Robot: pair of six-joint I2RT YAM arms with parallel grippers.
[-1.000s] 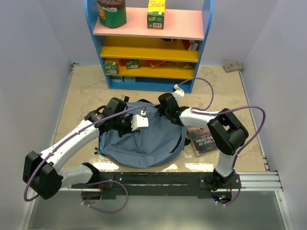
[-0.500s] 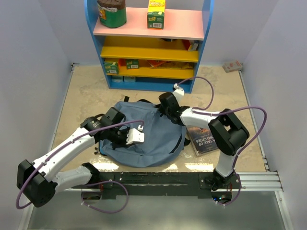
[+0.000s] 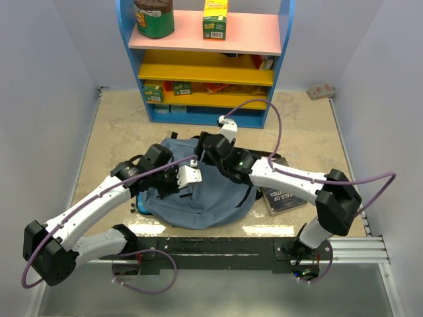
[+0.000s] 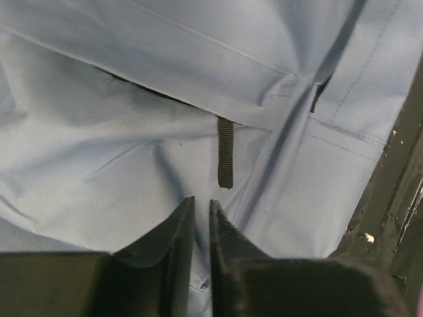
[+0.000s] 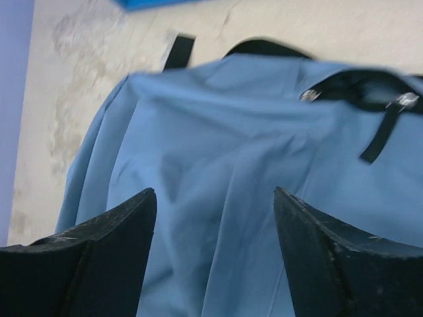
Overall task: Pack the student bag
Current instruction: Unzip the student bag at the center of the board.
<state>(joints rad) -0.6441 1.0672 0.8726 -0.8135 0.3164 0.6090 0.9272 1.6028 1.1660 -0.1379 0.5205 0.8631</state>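
Note:
The student bag (image 3: 211,195) lies flat in the middle of the table, grey-blue with black straps at its far edge. My left gripper (image 3: 173,179) is low over its left part. In the left wrist view its jaws (image 4: 201,199) stand only a narrow slit apart, with bag fabric (image 4: 99,165) and a short black webbing tab (image 4: 225,152) just beyond the tips. My right gripper (image 3: 206,150) hovers over the bag's far top. In the right wrist view it (image 5: 215,191) is wide open above bare fabric (image 5: 231,132), nothing between the fingers.
A book (image 3: 285,191) lies on the table right of the bag, partly under my right arm. The blue shelf unit (image 3: 205,59) with boxes and a jar stands at the back. A small box (image 3: 320,91) sits at the far right. Zip pulls (image 5: 310,96) and a black strap (image 5: 380,139) lie near the bag's top.
My right arm swung left from the bag's right edge to over its top, and its jaws opened wide. The left gripper hardly moved, and its jaws parted a slit.

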